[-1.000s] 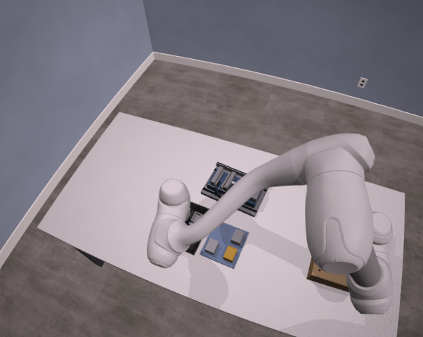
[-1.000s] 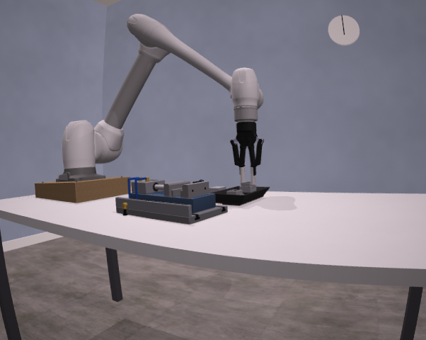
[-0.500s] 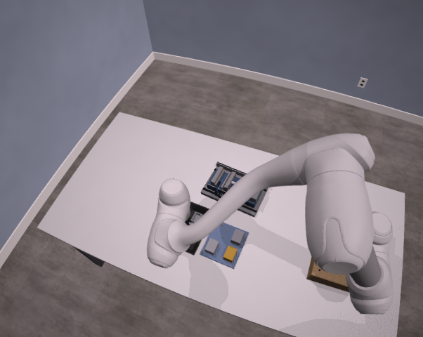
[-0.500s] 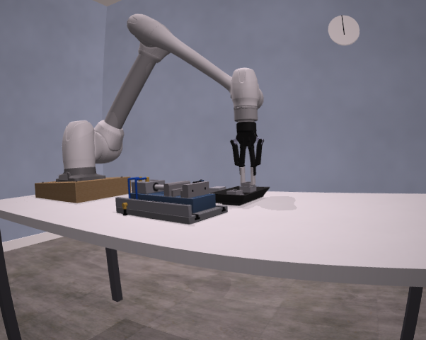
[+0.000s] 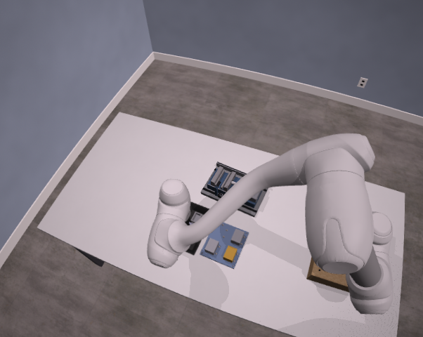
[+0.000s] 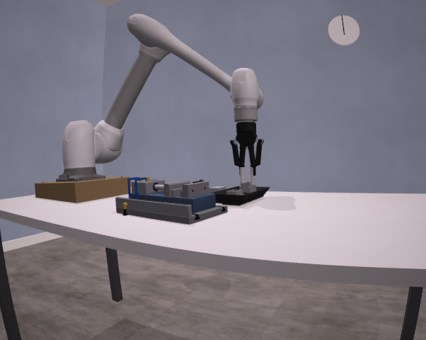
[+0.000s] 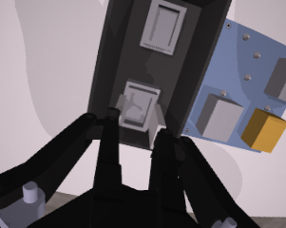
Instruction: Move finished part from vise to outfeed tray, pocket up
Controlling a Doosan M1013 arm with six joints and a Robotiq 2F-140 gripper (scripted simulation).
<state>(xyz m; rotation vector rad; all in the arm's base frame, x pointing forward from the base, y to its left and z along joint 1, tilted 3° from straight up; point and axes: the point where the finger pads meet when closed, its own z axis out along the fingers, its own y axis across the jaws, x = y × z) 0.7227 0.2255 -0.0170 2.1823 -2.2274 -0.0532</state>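
Note:
My gripper (image 7: 137, 108) is shut on the finished part (image 7: 139, 106), a small grey block with its pocket facing up. It holds the part low inside the black outfeed tray (image 7: 161, 51), at the tray's near end; from the side the part (image 6: 248, 188) sits at the level of the tray's rim (image 6: 242, 194). A second grey pocketed part (image 7: 162, 25) lies flat on the tray floor farther along. The vise (image 6: 173, 199) stands on the table left of the tray, its jaws empty as far as I can see. From above, the arm hides most of the tray.
A blue plate (image 5: 224, 245) beside the tray carries two grey blocks and one orange block (image 7: 264, 129). The vise (image 5: 233, 187) lies behind it. The robot's wooden base (image 6: 79, 188) stands at the table's far left.

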